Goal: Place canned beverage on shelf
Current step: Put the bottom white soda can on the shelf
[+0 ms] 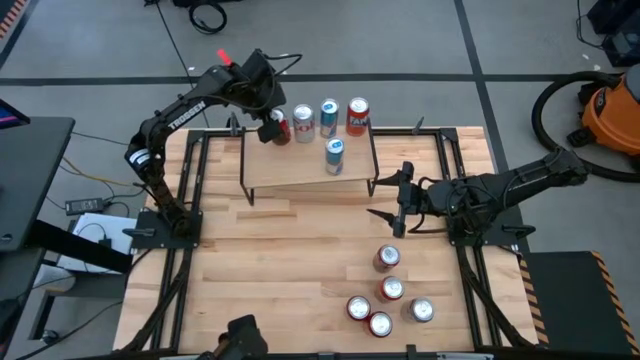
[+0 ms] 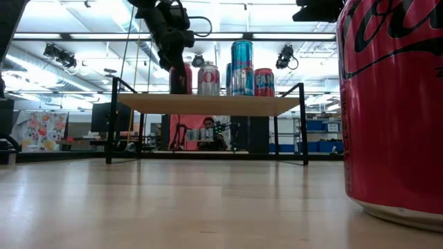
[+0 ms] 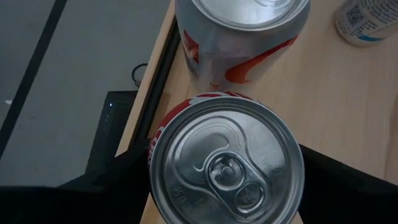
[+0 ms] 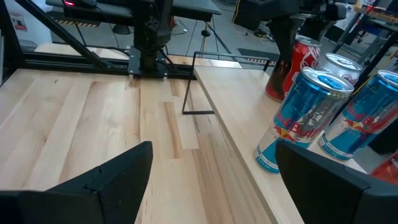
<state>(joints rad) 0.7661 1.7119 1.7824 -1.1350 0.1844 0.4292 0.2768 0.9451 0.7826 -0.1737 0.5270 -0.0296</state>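
Your left tool (image 1: 273, 127) sat at the shelf's (image 1: 300, 170) far left corner, about eleven o'clock on the bench (image 1: 280, 260), its fingers spread wide around a red can (image 1: 279, 128). In the left wrist view that can (image 3: 227, 165) filled the gap between the fingers; whether its base already rested on the board I could not quite tell, though the low view suggested it did. Four more cans stood on the shelf: a silver-and-red can (image 1: 303, 122), a tall blue can (image 1: 329, 117) and an orange-red can (image 1: 357, 116) along the far edge, and another blue can (image 1: 335, 156) nearer the middle. You still had four red cans (image 1: 388, 295) and a silver one waiting at about five o'clock on the bench. Your right tool (image 1: 390, 198) hovered at three o'clock, fingers apart and empty, just off the shelf's right end. So the job looked roughly half done.
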